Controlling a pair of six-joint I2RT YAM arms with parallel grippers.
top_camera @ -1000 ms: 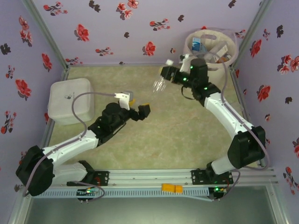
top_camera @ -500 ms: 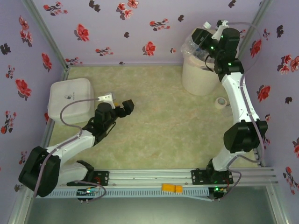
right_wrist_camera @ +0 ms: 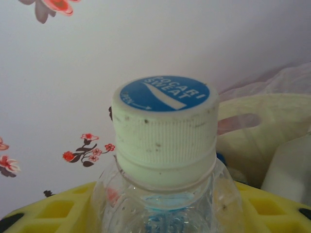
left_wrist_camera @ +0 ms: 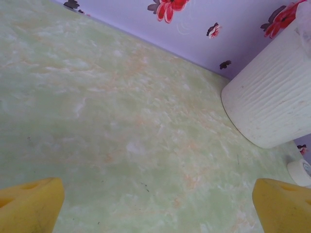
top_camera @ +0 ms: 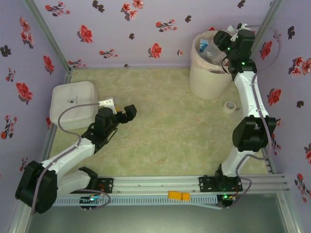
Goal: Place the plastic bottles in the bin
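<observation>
My right gripper (top_camera: pixel 219 44) is shut on a clear plastic bottle (right_wrist_camera: pixel 165 126) with a white ribbed cap and a blue top. Its yellow fingers (right_wrist_camera: pixel 51 209) sit on either side of the bottle's shoulder. It holds the bottle (top_camera: pixel 214 50) above the open mouth of the cream-beige bin (top_camera: pixel 208 73) in the far right corner, where other bottles (top_camera: pixel 204 46) lie inside. The bin's rim and clear liner (right_wrist_camera: pixel 265 121) show just behind the cap. My left gripper (top_camera: pixel 127 112) hangs open over the bare mat at the left, with yellow fingertips (left_wrist_camera: pixel 29 204) wide apart and nothing between them.
A white rounded square box (top_camera: pixel 73 104) stands at the left edge, close behind the left gripper. A white tape roll (top_camera: pixel 229 105) lies on the mat just in front of the bin (left_wrist_camera: pixel 272 97). Flowered walls close off three sides.
The right arm swung the bottle from mid-table up and back to over the bin. The left arm drew back leftward toward the white box, still open.
</observation>
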